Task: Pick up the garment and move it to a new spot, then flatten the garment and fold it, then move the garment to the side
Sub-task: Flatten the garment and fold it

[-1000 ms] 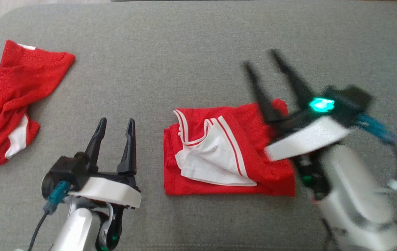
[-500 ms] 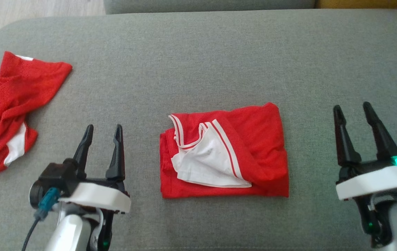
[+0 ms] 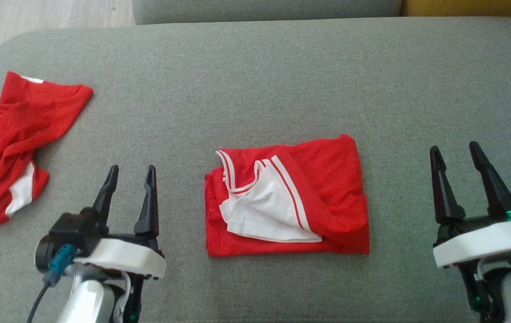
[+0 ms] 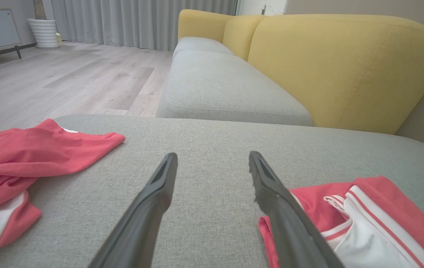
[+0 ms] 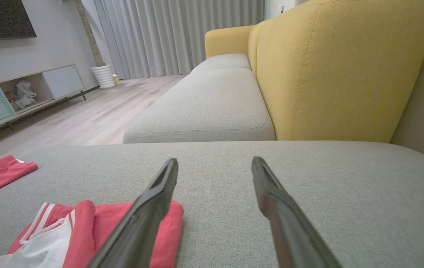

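Note:
A red garment (image 3: 322,179) with white panels and white stripes lies folded into a rough rectangle at the middle of the grey cushion (image 3: 255,89). It also lies at the lower right of the left wrist view as the garment (image 4: 375,208) and at the lower left of the right wrist view as the garment (image 5: 96,227). My left gripper (image 3: 131,169) hovers open to its left, empty. Off to the garment's right, my right gripper (image 3: 455,149) is open and empty too. Neither touches the cloth.
A second red and white garment (image 3: 13,134) lies crumpled at the cushion's left edge. Beyond the cushion sit another grey seat (image 4: 219,85) and a yellow backrest (image 4: 342,67). Wooden floor (image 4: 67,78) lies to the far left.
My right gripper has pulled back from over the folded garment's right edge to the lower right, clear of it. The head view has shifted a little. The garment stays put.

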Tool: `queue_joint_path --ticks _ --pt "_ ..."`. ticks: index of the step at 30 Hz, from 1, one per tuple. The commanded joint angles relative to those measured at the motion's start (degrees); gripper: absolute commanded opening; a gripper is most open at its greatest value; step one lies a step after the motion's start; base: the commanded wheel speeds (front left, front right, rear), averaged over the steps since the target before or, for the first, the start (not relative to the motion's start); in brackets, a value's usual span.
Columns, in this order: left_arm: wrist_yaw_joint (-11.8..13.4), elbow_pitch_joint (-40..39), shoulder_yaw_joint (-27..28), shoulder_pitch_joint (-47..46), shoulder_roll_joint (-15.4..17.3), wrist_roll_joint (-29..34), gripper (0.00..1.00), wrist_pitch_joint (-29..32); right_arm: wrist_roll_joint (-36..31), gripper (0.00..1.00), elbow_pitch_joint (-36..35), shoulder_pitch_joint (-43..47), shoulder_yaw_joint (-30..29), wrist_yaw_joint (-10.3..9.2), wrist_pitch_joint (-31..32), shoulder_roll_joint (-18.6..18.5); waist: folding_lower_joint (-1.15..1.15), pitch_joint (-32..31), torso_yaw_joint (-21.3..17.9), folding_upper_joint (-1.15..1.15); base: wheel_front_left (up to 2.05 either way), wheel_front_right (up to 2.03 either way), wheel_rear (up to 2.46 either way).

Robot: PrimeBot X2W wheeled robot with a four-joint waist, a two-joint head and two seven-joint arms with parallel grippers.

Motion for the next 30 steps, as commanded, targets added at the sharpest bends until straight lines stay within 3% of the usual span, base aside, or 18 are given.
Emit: queue_joint_path --ticks 1,15,16,17,30 --pt "0.5 -2.1 1.7 -1.2 1.1 0.0 1.00 0.0 -0.4 1.00 -2.3 -0.7 1.0 0.39 0.0 -0.5 0.00 0.0 0.0 0.00 0.00 0.00 0.00" --pt "0.6 -2.2 0.8 -2.0 1.1 -0.1 1.00 0.1 -0.7 1.00 0.1 -1.5 0.7 0.39 0.4 -0.8 0.00 0.5 1.1 0.00 0.00 0.00 0.00" --pt "0.6 -2.3 0.7 -2.2 1.1 -0.1 1.00 0.1 -0.6 0.69 0.8 -1.8 1.1 0.39 0.5 -0.8 0.00 0.7 1.3 0.00 0.00 0.00 0.00" --pt "0.6 -2.3 0.6 -2.4 1.1 -0.1 1.00 0.0 -0.5 0.00 1.8 -2.2 1.7 0.39 0.6 -0.8 0.00 1.0 1.5 0.00 0.00 0.00 0.00" --pt "-0.1 -1.1 -0.2 -5.0 0.0 -0.4 1.00 -0.7 4.5 0.00 23.3 -13.8 17.7 0.39 -1.3 0.5 0.00 4.1 4.6 0.00 0.00 0.00 0.00"
